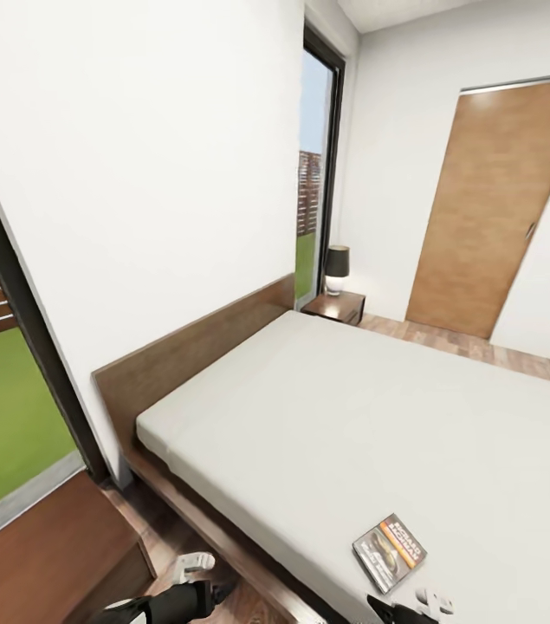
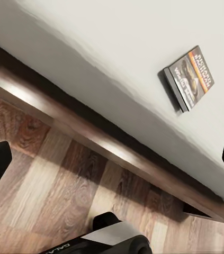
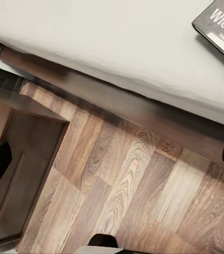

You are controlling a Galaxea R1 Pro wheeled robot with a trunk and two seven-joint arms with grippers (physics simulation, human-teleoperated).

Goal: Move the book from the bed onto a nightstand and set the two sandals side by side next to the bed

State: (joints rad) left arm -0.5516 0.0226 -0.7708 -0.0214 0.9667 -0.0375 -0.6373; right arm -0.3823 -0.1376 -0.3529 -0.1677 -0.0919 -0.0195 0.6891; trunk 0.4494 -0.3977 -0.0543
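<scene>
While the robot stands at the bed's (image 1: 352,407) near edge, the book (image 1: 389,551) lies flat on the mattress near that edge, untouched. Both hands hang low over the plank floor, left hand (image 1: 195,563) and right hand (image 1: 430,600); each looks spread wide and empty. Fetching the book seems the step in hand. Next, the right hand must reach over, then carry it to a nightstand (image 1: 335,305) beside the headboard.

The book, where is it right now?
In the head view the book lies flat on the bed, near its near edge, close above the right gripper.
</scene>
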